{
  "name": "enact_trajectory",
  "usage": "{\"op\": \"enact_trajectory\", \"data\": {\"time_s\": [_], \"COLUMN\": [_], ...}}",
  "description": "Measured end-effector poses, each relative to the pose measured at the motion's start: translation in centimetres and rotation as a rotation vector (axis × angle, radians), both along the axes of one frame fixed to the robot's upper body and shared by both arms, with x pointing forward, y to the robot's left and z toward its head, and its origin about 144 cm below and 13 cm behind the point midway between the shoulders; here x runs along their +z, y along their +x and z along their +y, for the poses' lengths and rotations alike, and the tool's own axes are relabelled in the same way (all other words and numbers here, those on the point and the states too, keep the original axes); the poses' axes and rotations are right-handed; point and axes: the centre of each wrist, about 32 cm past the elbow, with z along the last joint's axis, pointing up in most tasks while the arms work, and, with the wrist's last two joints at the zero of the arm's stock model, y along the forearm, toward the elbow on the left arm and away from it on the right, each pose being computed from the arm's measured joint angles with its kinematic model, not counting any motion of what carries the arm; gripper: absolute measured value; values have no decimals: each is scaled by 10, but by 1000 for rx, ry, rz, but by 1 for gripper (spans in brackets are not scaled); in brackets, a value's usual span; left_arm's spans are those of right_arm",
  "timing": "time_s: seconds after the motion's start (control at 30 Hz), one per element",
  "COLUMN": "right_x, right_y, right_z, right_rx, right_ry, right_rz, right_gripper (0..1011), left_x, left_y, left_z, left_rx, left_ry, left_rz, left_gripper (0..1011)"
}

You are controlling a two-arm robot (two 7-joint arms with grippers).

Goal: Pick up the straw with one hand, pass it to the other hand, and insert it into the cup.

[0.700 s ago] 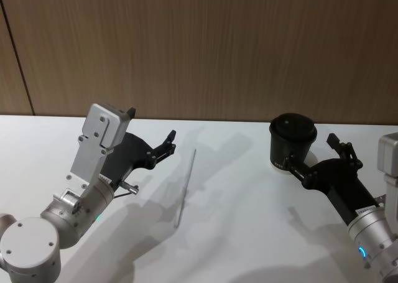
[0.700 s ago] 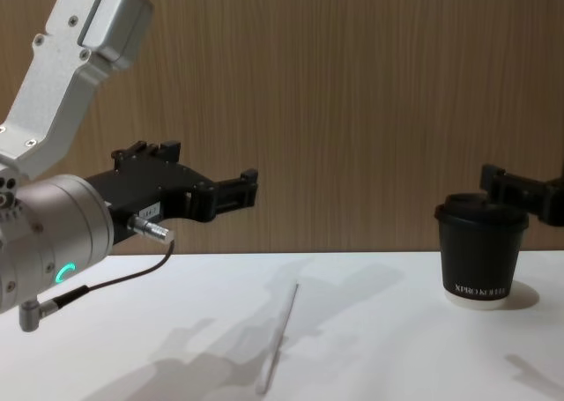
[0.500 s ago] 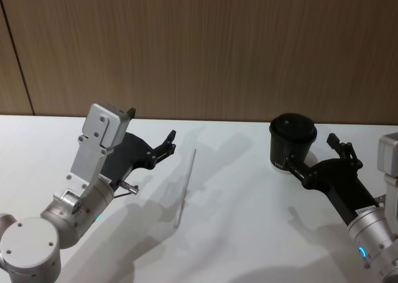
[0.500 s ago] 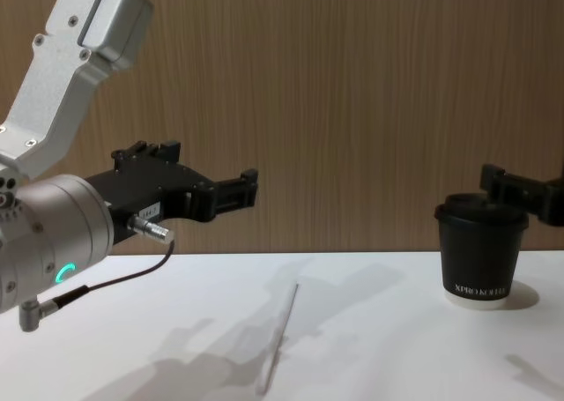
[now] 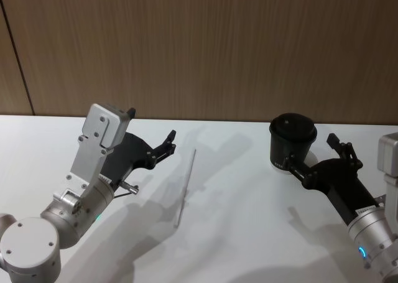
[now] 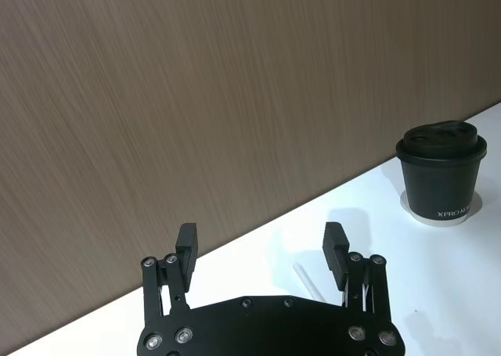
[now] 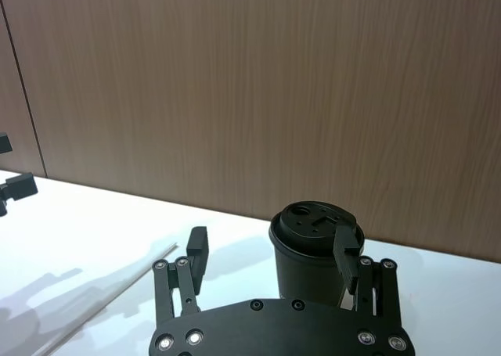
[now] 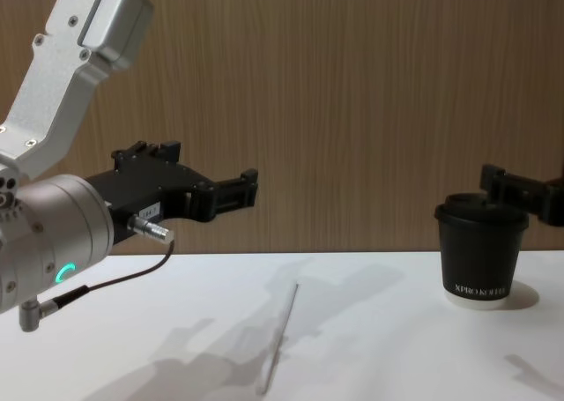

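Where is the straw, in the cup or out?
Out: the straw lies flat on the table, away from the cup; left gripper and right gripper empty.

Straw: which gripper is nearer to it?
Left. The left gripper is raised just left of the straw, open; the right gripper is farther off to its right, by the cup.

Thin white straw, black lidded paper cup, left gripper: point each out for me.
thin white straw [image 5: 186,186], head view, middle of its length.
black lidded paper cup [image 8: 481,256], chest view, side wall above the lettering.
left gripper [image 6: 261,232], left wrist view, midway between its open fingertips.
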Motion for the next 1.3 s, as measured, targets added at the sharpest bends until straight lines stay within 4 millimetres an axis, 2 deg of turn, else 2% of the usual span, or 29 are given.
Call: {"op": "enact_trajectory", "data": {"time_s": [1.3], "right_x": [0], "right_y": [0], "right_z": [0], "right_rx": [0], "right_ry": [0], "right_rz": [0], "right_gripper": [1001], "left_x": [0], "left_y": [0], "left_z": [0], "left_rx": [0], "left_ry": [0], "left_rz": [0], "left_gripper": [1003]}}
